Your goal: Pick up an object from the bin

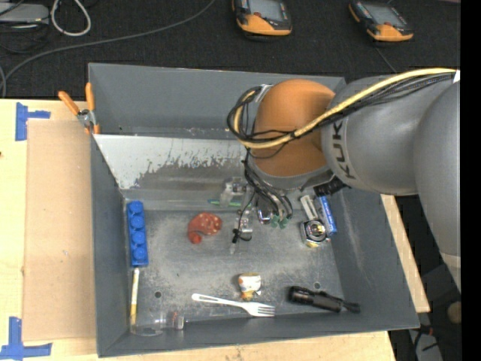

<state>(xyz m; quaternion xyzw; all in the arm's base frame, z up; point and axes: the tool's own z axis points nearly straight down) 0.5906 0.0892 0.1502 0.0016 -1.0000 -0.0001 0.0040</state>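
My gripper (243, 232) hangs below the orange wrist cover, over the middle of the bin floor. Just to its left lies a small crumpled red thing (204, 226), a short gap away. To its right a small silver and yellow tape measure (315, 232) lies beside a blue cylinder (327, 215). In front of the gripper, nearer the bin's front wall, sits a small white and yellow lump (249, 282). Nothing shows under the gripper's tip but bare floor.
A blue studded brick (136, 234) lies along the left wall, with a thin stick (134, 295) below it. A white plastic fork (234, 304) and a black pen-like tool (323, 299) lie by the front wall. A clear thing (161, 323) rests in the front left corner.
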